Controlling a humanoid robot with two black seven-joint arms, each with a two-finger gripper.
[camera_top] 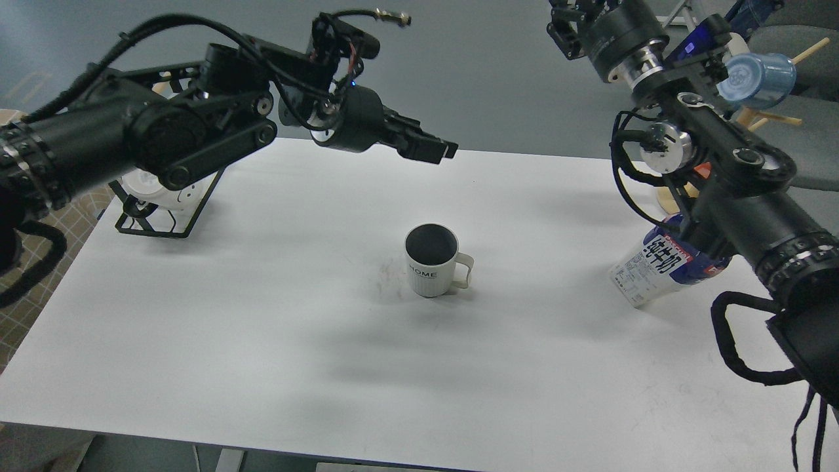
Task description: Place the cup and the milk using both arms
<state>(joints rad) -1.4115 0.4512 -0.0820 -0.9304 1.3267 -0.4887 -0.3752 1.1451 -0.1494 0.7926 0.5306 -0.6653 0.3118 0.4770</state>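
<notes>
The white ribbed cup [432,270] with a dark inside and "HOME" lettering stands upright near the middle of the white table [262,314], handle to the right. My left gripper [438,151] hangs empty well above and behind it, fingers slightly apart. The blue and white milk carton [655,265] stands at the table's right side. Its top is hidden behind my right arm. My right gripper [569,23] is far up at the top edge, away from the carton. It is seen dark and partly cut off.
A black rack [157,219] with plain white cups stands at the table's back left, under my left arm. A blue cup [754,77] hangs on a wooden stand at the back right. A checked cloth [26,288] lies left of the table.
</notes>
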